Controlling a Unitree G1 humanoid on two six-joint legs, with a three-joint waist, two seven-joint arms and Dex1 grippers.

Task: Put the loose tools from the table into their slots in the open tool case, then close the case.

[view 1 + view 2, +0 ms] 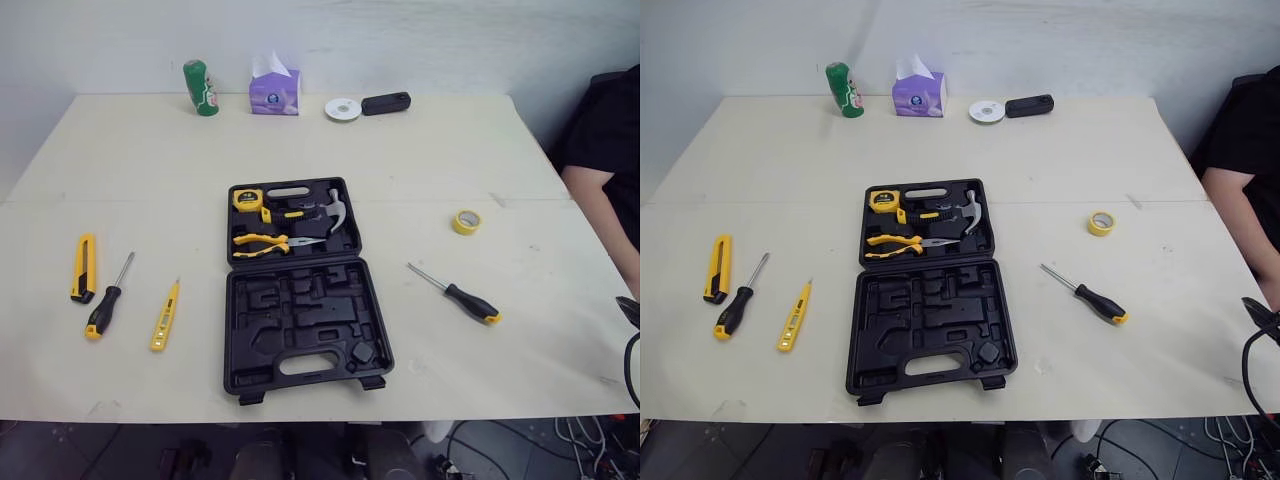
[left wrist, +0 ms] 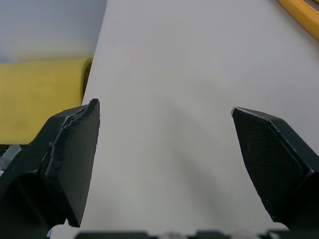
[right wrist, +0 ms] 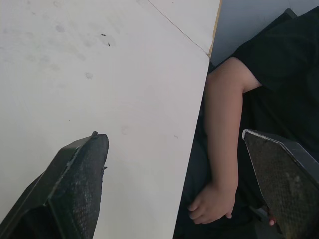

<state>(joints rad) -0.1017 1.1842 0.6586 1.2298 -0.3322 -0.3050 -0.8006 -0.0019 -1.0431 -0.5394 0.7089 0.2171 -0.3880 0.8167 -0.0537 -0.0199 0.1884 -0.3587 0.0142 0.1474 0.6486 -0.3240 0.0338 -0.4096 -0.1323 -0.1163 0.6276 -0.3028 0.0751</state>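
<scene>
The tool case [image 1: 300, 290] is sitting open in the middle of the table [image 1: 130, 160], hinge running left-right, carry handle facing the near edge; the tape measure [image 1: 246, 198], hammer [image 1: 335, 210] and pliers [image 1: 262, 241] are resting in its far half; off to the left the utility knife [image 1: 84, 267], black-handled screwdriver [image 1: 107, 300] and yellow tester [image 1: 165, 316] are lying roughly near-to-far, both tips pointing far; on the right the second screwdriver [image 1: 458, 294] is lying diagonally, tip pointing far-left; print on the green can [image 1: 201, 88] is looking too small to read; left gripper [image 2: 164, 109] and right gripper [image 3: 172, 135] are both hanging spread wide, gripping nothing.
</scene>
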